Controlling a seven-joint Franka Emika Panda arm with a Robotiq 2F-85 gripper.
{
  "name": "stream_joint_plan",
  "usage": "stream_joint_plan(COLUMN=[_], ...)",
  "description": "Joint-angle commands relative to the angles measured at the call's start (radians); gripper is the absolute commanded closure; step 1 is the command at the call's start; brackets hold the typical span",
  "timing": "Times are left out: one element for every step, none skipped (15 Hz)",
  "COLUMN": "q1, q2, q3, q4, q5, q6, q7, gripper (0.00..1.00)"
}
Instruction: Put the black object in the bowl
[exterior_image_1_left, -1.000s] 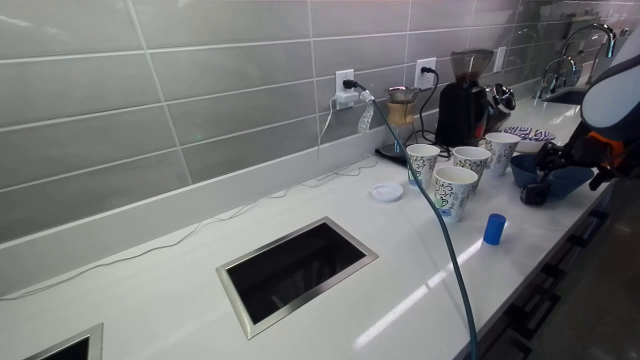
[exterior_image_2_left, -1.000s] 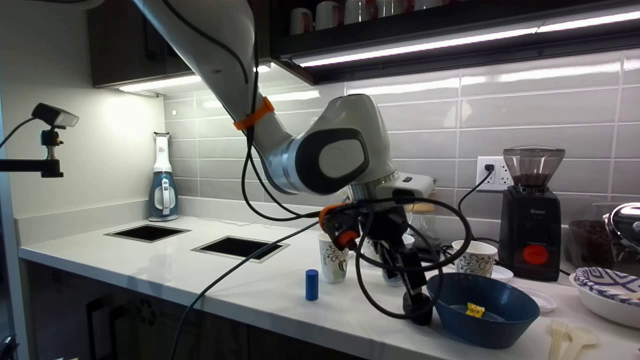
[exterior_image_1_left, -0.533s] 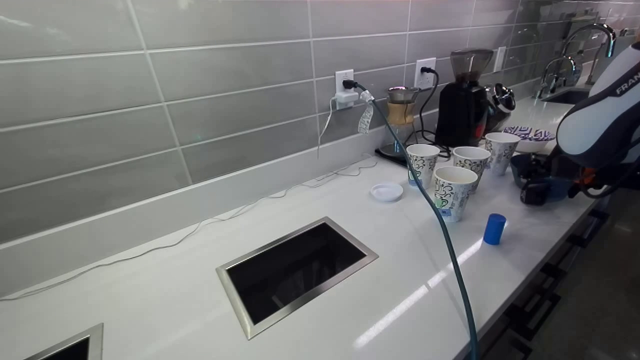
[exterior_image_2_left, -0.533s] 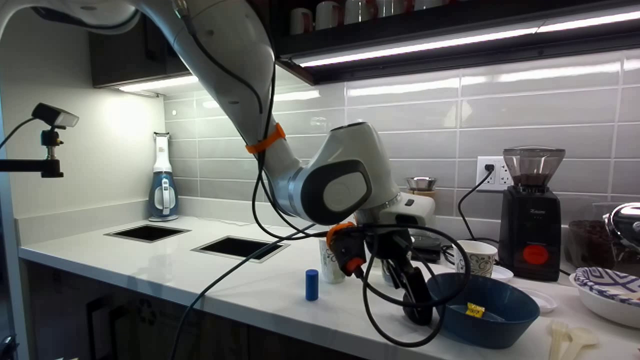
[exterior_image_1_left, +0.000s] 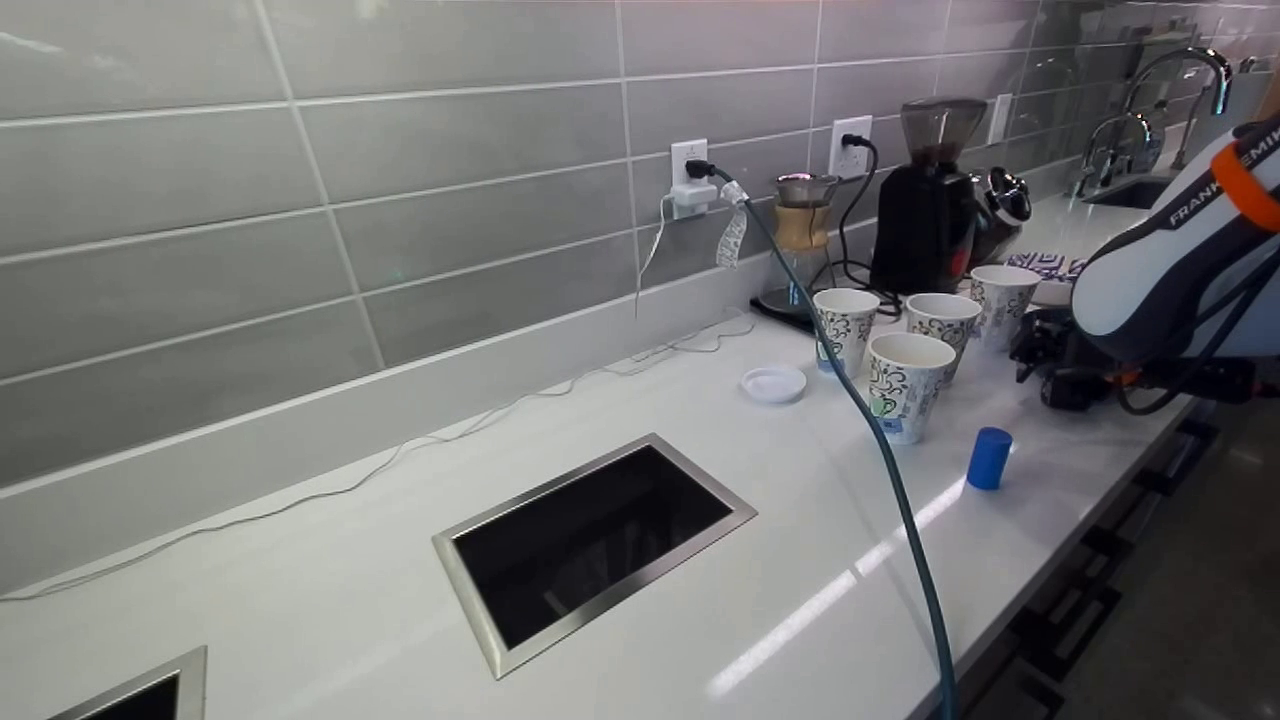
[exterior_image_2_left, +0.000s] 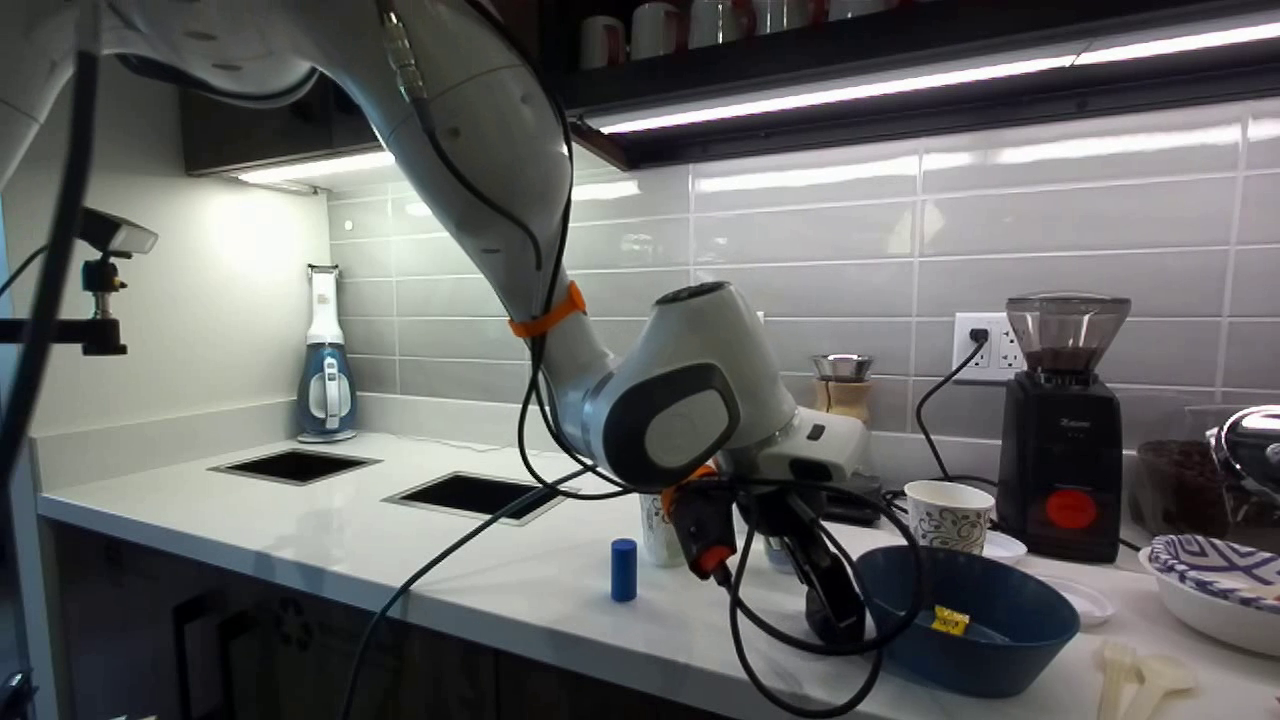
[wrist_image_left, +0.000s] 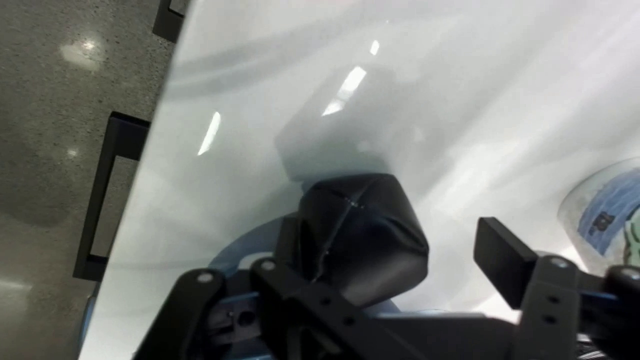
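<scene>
The black object (wrist_image_left: 367, 235) is a soft, faceted, stitched block on the white counter. It also shows in both exterior views (exterior_image_1_left: 1068, 390) (exterior_image_2_left: 838, 622), against the near side of the bowl in one of them. My gripper (wrist_image_left: 392, 250) is open with the object between its fingers. One finger is right against the object or very close; a clear gap separates the other. In an exterior view the gripper (exterior_image_2_left: 835, 588) points down at a slant over the object. The dark blue bowl (exterior_image_2_left: 985, 655) stands beside the object and holds a small yellow packet. The arm hides the bowl in the other exterior view.
Patterned paper cups (exterior_image_1_left: 905, 390) stand close to the gripper. A blue cylinder (exterior_image_2_left: 624, 570) stands upright nearby. The counter's front edge (wrist_image_left: 145, 165) is close. A coffee grinder (exterior_image_2_left: 1062, 460), a white patterned bowl (exterior_image_2_left: 1215, 610) and plastic cutlery (exterior_image_2_left: 1140, 680) lie beyond the blue bowl. Cables loop around the gripper.
The arm has come lower and the gripper has moved down around the black object. The black object, the bowl and the cups have not visibly moved.
</scene>
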Motion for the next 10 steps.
stream_joint_plan(q1=[0.026,0.032,0.043,0.047,0.053,0.058,0.066,0.076,0.075,0.083], q2=[0.032,0.034,0.035,0.033,0.028,0.022,0.014,0.005,-0.008,-0.017], q3=[-0.012,-0.019,-0.032,-0.036,-0.042,-0.046,-0.053,-0.063,-0.062,-0.068], q4=[0.025,0.027,0.029,0.029,0.028,0.027,0.026,0.026,0.023,0.023], q5=[0.045,0.044,0.04,0.04,0.04,0.041,0.042,0.041,0.007,0.01], q6=[0.035,0.038,0.036,0.033,0.027,0.021,0.01,-0.003,-0.018,-0.035], q7=[-0.035,-0.036,-0.034,-0.034,-0.032,-0.03,-0.025,-0.019,0.018,0.026], gripper=[0.41,0.49,0.55,0.61,0.65,0.68,0.7,0.75,0.76,0.75])
